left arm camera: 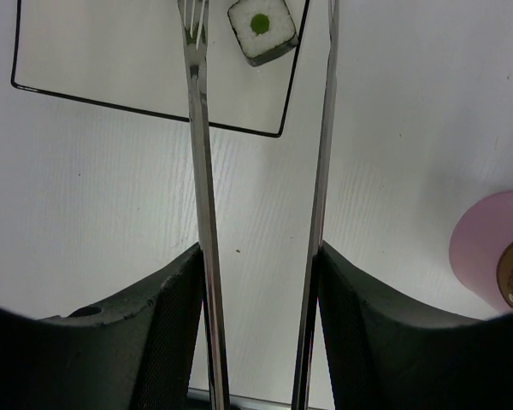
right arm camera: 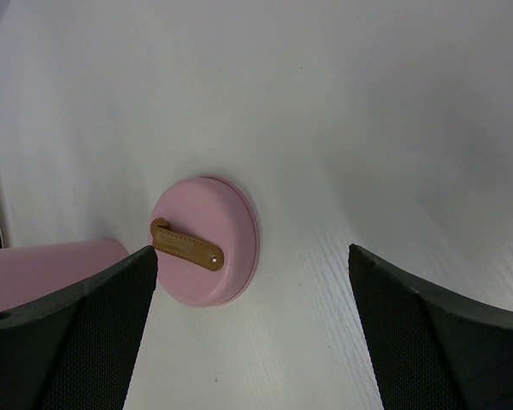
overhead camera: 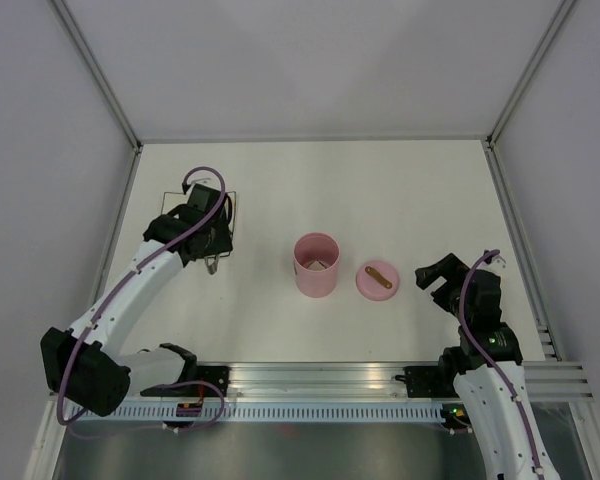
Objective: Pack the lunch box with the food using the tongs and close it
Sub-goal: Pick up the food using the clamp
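Only left wrist view shows sushi (left arm camera: 261, 30); left claw (left arm camera: 261, 256) grips tongs (left arm camera: 198, 171); right claw (right arm camera: 252, 249) gapes.

top: overhead, far | wrists: close, downward | shared: lid (overhead camera: 379, 280)

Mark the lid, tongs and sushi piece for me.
lid (right arm camera: 235, 226): right wrist view, pink top, right half.
tongs (left arm camera: 200, 171): left wrist view, left arm, mid-length.
sushi piece (left arm camera: 259, 26): left wrist view, green centre.
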Robot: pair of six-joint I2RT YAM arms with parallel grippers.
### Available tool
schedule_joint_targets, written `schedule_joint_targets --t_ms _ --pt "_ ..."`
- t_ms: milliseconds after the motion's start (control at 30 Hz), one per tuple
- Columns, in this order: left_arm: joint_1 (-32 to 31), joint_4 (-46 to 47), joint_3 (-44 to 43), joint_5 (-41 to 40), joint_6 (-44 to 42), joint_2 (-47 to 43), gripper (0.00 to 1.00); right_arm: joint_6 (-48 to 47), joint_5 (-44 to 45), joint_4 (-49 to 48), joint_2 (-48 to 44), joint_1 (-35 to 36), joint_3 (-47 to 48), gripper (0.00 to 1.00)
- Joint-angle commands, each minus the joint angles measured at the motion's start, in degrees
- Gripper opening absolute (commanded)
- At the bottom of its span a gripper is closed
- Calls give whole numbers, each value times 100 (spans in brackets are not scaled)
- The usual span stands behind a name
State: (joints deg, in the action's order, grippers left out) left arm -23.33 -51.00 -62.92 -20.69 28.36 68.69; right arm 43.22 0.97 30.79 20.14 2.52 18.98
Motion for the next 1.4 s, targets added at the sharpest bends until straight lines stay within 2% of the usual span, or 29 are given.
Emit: schedule_joint_targets --t_ms 0,233,900,1000,1367 --pt "22 556 -81 -58 328 74 58 -77 -71 -125 43 11 26 98" --pt "22 574 7 -155 451 391 59 -51 -71 -292 86 11 -70 98" --pt "22 837 394 -199 732 839 61 -218 -71 -978 965 20 -44 98" --pt "22 890 394 -216 750 936 59 -218 -18 -978 1000 11 -44 98" --pt "48 978 412 -287 627 857 42 -183 -27 -1145 1194 11 -79 98"
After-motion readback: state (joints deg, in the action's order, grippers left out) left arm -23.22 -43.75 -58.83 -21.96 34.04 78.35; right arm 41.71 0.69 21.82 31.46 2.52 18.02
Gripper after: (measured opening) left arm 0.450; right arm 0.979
